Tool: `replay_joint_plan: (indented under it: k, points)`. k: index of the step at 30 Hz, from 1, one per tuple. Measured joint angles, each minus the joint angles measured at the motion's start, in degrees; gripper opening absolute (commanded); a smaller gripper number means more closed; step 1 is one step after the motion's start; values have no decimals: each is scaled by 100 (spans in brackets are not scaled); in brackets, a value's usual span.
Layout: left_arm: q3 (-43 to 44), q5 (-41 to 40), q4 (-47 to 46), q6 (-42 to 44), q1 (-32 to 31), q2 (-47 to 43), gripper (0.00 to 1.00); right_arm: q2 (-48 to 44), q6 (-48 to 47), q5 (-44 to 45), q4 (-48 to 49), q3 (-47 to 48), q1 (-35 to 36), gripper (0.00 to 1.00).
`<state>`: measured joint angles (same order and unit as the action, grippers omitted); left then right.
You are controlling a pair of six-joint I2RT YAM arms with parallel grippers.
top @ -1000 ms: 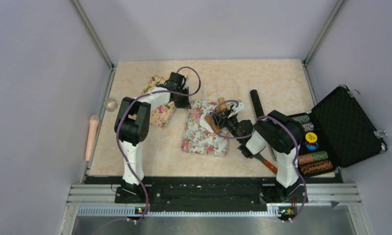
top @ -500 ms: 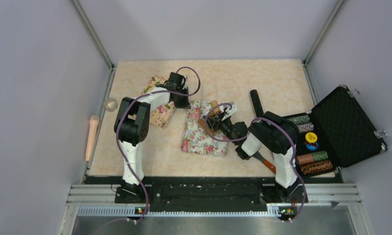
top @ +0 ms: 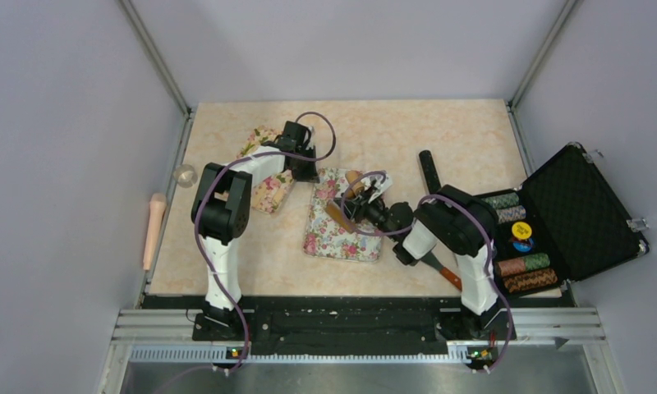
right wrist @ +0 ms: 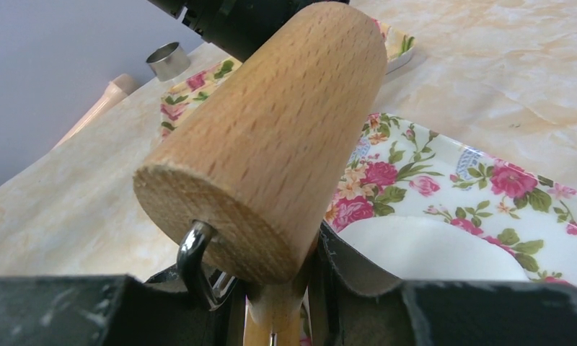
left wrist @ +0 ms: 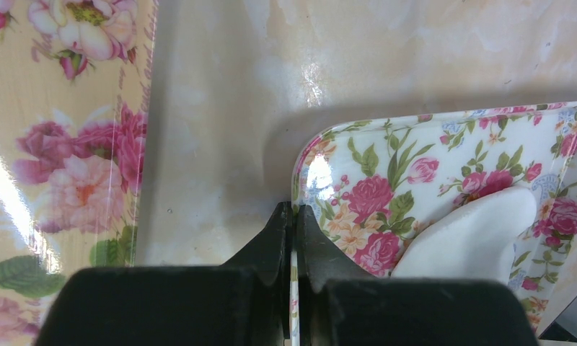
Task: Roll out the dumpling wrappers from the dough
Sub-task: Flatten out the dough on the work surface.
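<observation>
A flowered tray (top: 333, 238) lies mid-table with a flat white piece of dough (right wrist: 430, 249) on it, seen as dough (left wrist: 473, 238) in the left wrist view. I cannot make out a separate round dumpling wrapper. My left gripper (left wrist: 294, 216) is shut on the tray's far-left rim (left wrist: 304, 162); from above that gripper (top: 305, 175) sits at the tray corner. My right gripper (right wrist: 278, 288) is shut on the handle of a small wooden roller (right wrist: 271, 137). Its drum (top: 351, 179) stands over the tray's middle, at the dough. Contact between drum and dough is hidden.
A second flowered tray (top: 268, 176) lies left of the first. An open black case of chips (top: 580, 213) stands at the right. A black bar (top: 430, 172) and an orange-handled tool (top: 444, 275) lie near the right arm. A metal ring (right wrist: 166, 60) and wooden pin (top: 154, 230) sit far left.
My right gripper has carried the roller leftward across the tray. The left gripper has stayed clamped on the tray rim.
</observation>
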<state>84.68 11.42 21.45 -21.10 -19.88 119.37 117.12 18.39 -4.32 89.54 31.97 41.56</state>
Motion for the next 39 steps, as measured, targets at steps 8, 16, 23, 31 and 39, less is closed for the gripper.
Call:
replay_joint_plan:
  k: [8,16,23,31,39]
  points:
    - [-7,37,13,-17,-9,-2,0,-437,297,-702,-260,-203,-833,0]
    - [-9,55,17,-20,-13,-2,0,-673,417,-647,-531,-319,-1508,0]
    - [-9,57,17,-20,-13,-2,0,-601,269,-149,-494,-319,-1113,0]
    - [-11,50,17,-20,-7,-7,0,-533,59,334,-437,-297,-767,0]
    - [-33,-24,24,-11,35,-31,0,-378,-153,632,-348,-136,-433,0]
